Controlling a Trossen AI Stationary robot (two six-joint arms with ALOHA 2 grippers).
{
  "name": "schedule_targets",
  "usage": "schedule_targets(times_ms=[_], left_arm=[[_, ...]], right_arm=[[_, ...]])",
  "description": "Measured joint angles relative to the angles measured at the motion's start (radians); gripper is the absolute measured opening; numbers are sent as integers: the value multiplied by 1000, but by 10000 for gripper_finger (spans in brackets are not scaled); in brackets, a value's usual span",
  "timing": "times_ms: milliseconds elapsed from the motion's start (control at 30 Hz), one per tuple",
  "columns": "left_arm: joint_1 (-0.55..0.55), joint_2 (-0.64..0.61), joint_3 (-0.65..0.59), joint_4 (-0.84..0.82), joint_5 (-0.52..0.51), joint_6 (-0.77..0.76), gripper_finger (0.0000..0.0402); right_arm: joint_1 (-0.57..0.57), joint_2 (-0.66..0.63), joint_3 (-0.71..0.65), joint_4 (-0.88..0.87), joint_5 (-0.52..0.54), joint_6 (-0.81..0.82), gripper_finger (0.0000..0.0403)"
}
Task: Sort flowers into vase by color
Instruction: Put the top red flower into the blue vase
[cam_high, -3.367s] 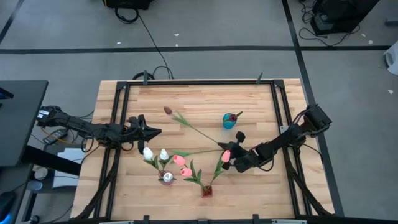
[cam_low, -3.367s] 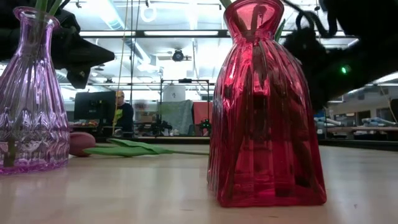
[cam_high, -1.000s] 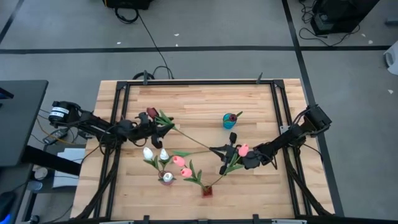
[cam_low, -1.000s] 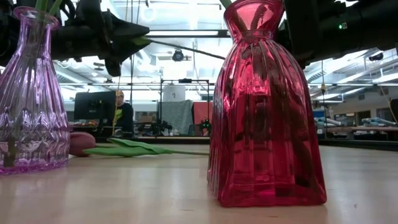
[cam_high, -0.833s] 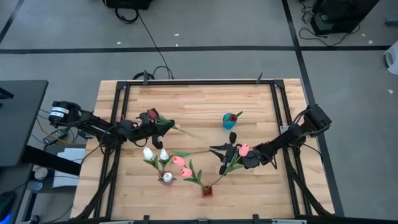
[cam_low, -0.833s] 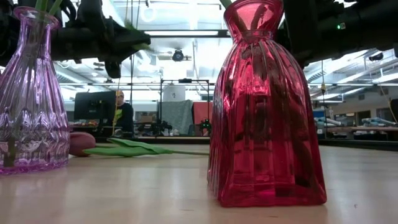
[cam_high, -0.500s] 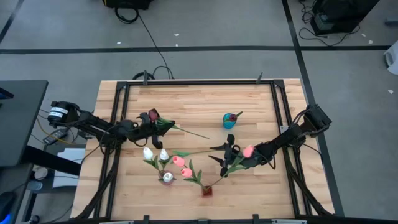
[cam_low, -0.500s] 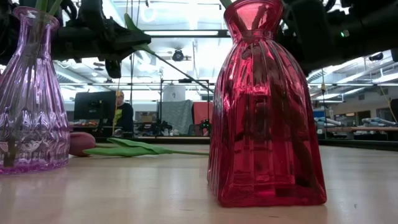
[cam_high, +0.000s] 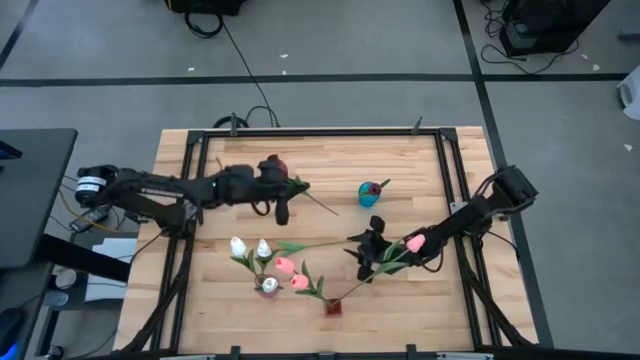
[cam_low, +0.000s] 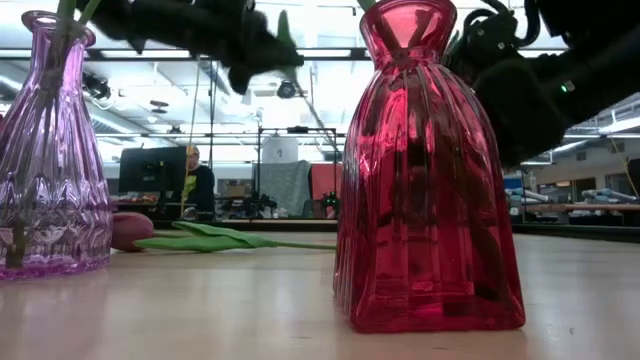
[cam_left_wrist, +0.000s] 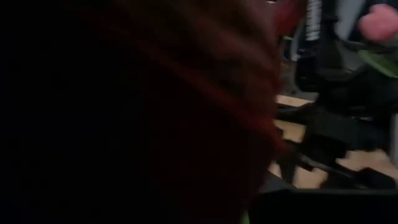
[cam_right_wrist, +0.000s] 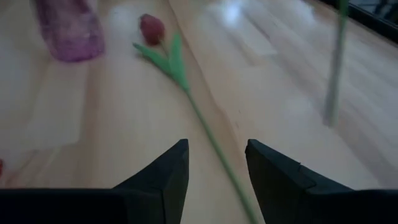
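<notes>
Overhead, a dark maroon tulip with a thin green stem (cam_high: 285, 182) is held in the closed left gripper (cam_high: 281, 198) above the table's back half. Low down, it is seen raised. Through the right wrist, the right gripper (cam_right_wrist: 216, 168) is seen spread, empty.

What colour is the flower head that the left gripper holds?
Dark maroon: the tulip in the left gripper shows best in the high view.

Your counter (cam_high: 320, 160) was pale striped wood; vases were ribbed red (cam_low: 425, 180), violet (cam_low: 50, 150), blue (cam_high: 369, 194); tulips pink (cam_high: 285, 265), white (cam_high: 238, 245).
</notes>
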Motion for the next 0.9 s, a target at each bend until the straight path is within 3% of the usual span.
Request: schedule_targets(times_ms=[267,633,900], left_arm=[[74,0,139,-122,180,53,16],[106,79,232,-129,270,43,17],[121,147,319,-117,285,57,17]], right_arm=[[-11,-190,0,-99,24,-27,171],[17,-457,0,-416,-1,-10,171],[0,-532,0,-443,-8,-56,171]])
